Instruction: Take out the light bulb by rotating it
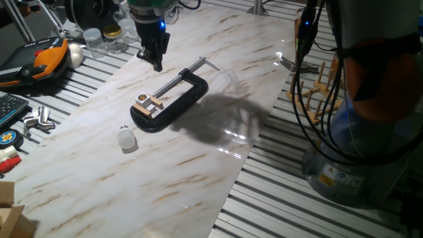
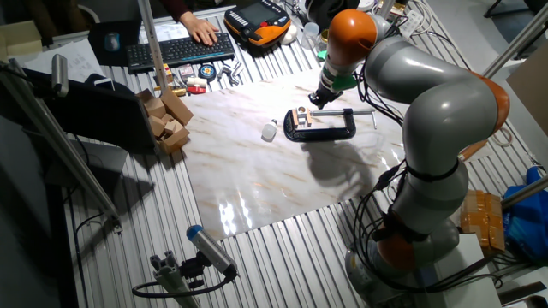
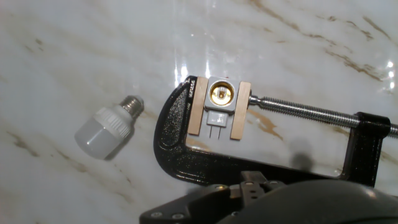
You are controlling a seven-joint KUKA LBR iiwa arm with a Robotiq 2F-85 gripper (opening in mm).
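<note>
The light bulb (image 1: 126, 137) (image 3: 106, 127) lies on its side on the marble table, out of the socket, its metal screw base pointing toward the clamp. It also shows as a small white spot (image 2: 269, 131) in the other fixed view. The white socket block (image 3: 221, 94) (image 1: 148, 104) sits empty in the jaws of the black C-clamp (image 1: 178, 99) (image 2: 325, 133) (image 3: 186, 155). My gripper (image 1: 153, 61) (image 2: 318, 98) hangs above the table just behind the clamp, apart from the bulb. It is shut and holds nothing.
An orange and black handset (image 1: 46, 59), jars (image 1: 109, 36) and small metal parts (image 1: 36, 120) lie along the left edge. Wooden blocks (image 2: 167, 120) and a keyboard (image 2: 175, 51) are off the slab. The arm's base and cables (image 1: 330, 99) stand on the right.
</note>
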